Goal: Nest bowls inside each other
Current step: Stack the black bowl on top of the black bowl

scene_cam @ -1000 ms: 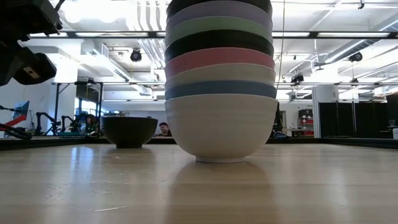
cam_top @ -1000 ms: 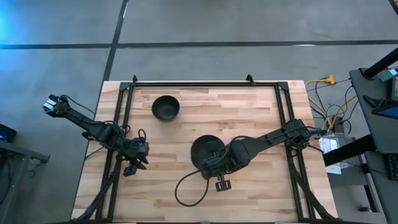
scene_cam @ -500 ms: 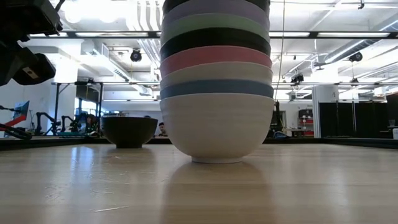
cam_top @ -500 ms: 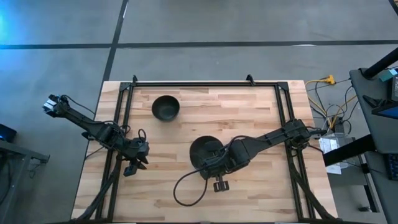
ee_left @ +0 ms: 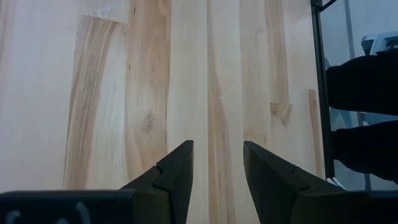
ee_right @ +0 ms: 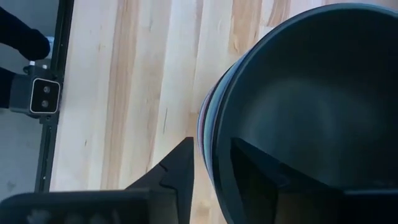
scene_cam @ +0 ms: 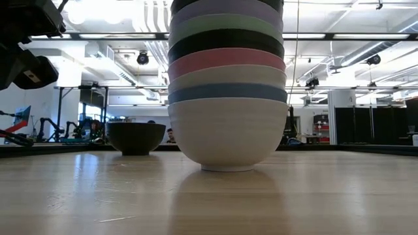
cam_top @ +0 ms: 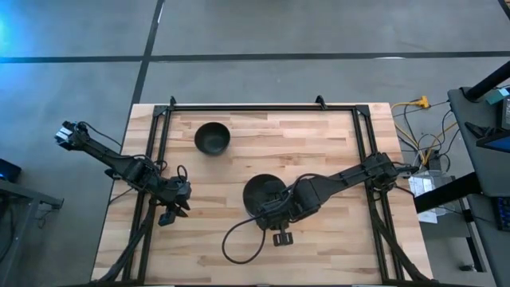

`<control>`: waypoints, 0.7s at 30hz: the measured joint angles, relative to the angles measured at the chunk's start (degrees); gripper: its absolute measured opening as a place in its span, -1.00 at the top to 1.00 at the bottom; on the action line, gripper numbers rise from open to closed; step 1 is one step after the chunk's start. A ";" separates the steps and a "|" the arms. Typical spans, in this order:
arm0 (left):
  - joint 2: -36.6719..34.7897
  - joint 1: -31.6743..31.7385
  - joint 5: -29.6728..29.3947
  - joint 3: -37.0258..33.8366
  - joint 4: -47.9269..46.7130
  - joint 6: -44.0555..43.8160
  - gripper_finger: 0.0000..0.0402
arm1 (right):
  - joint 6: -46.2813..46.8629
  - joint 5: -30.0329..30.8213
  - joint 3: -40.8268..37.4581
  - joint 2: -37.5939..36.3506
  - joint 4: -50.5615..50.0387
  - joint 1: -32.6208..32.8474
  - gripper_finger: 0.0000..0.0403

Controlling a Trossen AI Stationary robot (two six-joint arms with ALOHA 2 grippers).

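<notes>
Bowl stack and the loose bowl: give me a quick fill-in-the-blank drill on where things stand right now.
1. The bottom bowl of the stack is coloured ____.
2. The bowl right above the pink bowl is ____.
3. The bowl not yet nested, the lone bowl, is coloured ____.
4. The right gripper has one finger inside and one outside the stack's rim, while the left gripper is ____ over bare table.

Missing words: white; black; black; open

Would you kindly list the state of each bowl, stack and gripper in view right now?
Stack of bowls: upright on the table, white at the bottom, black on top.
Lone black bowl: upright, empty, apart from the stack.
Right gripper: fingers straddling the stack's rim.
Left gripper: open, empty, above bare wood.
</notes>
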 joint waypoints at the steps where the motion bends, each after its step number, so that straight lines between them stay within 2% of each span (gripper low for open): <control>1: 0.00 0.00 0.02 0.00 0.00 0.00 0.38 | 0.04 0.02 0.02 -0.17 0.00 0.00 0.50; 11: 0.00 0.00 0.02 0.00 0.02 0.02 0.38 | 0.04 1.82 0.02 -4.55 1.11 -0.18 0.58; 21: 0.00 0.02 -0.02 0.00 1.97 0.00 0.38 | -0.07 5.57 0.02 -14.33 0.53 -0.61 0.61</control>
